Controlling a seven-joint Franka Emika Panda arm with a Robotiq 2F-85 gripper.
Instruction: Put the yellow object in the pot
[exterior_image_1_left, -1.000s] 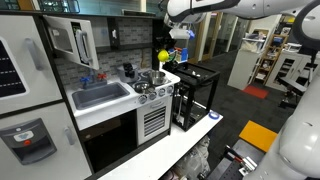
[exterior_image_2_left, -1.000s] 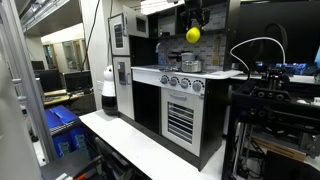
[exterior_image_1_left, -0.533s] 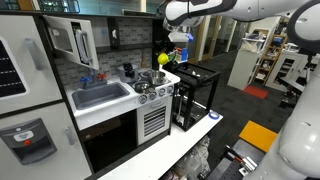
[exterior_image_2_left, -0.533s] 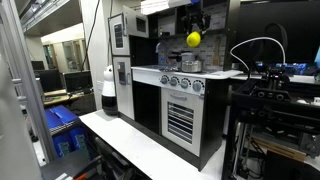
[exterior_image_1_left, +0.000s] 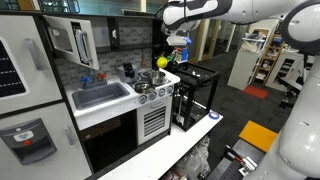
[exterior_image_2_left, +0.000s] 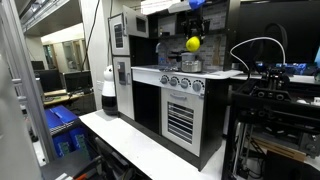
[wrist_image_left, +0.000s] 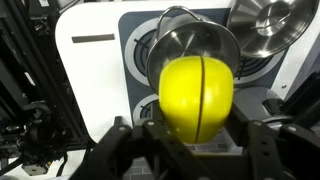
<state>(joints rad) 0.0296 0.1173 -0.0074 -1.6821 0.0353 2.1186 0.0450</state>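
Observation:
My gripper (wrist_image_left: 197, 140) is shut on the yellow object (wrist_image_left: 197, 95), a bright yellow ball with a seam, held between both fingers. The shiny silver pot (wrist_image_left: 190, 30) sits on the toy stove directly behind the ball in the wrist view, partly hidden by it. In both exterior views the ball (exterior_image_1_left: 162, 61) (exterior_image_2_left: 193, 44) hangs in the gripper (exterior_image_1_left: 166, 52) a short way above the pot (exterior_image_1_left: 151, 79) (exterior_image_2_left: 187, 64) on the stove top.
A second silver pan (wrist_image_left: 270, 25) lies next to the pot. A grey sink basin (exterior_image_1_left: 100, 96) and a dark cup (exterior_image_1_left: 128, 72) are on the toy kitchen counter. A black open frame (exterior_image_1_left: 195, 95) stands beside the kitchen.
The gripper has moved down with the yellow ball, closer to the stove top and the pot. Nothing else has moved.

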